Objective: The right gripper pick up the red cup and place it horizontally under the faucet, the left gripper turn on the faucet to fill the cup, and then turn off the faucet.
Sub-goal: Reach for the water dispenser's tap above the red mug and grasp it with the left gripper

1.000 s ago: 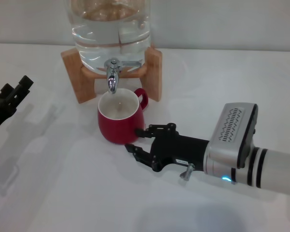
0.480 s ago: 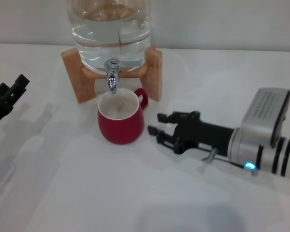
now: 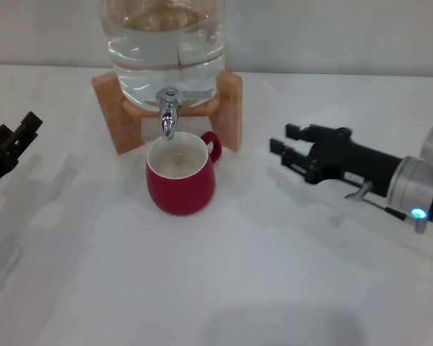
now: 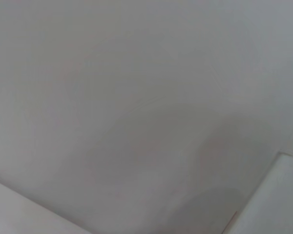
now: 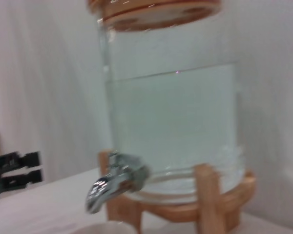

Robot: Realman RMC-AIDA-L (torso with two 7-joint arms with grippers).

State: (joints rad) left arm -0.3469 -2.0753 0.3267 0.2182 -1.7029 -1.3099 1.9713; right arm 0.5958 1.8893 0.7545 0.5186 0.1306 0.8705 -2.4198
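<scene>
White table (image 3: 274, 288); squat red cup (image 3: 180, 180), white inside, upright under faucet (image 3: 167, 112); right gripper (image 3: 283, 150) fingers spread.

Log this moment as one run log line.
red cup: upright under faucet | right gripper: open, empty, clear of cup | left gripper: at table's left

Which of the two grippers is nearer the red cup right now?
The right gripper, with the blue light, open well to the right of the red cup. The left gripper sits farther off.

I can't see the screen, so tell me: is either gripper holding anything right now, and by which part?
Nothing is held. The right gripper is open, apart from the red cup; the left gripper is off to the left.
</scene>
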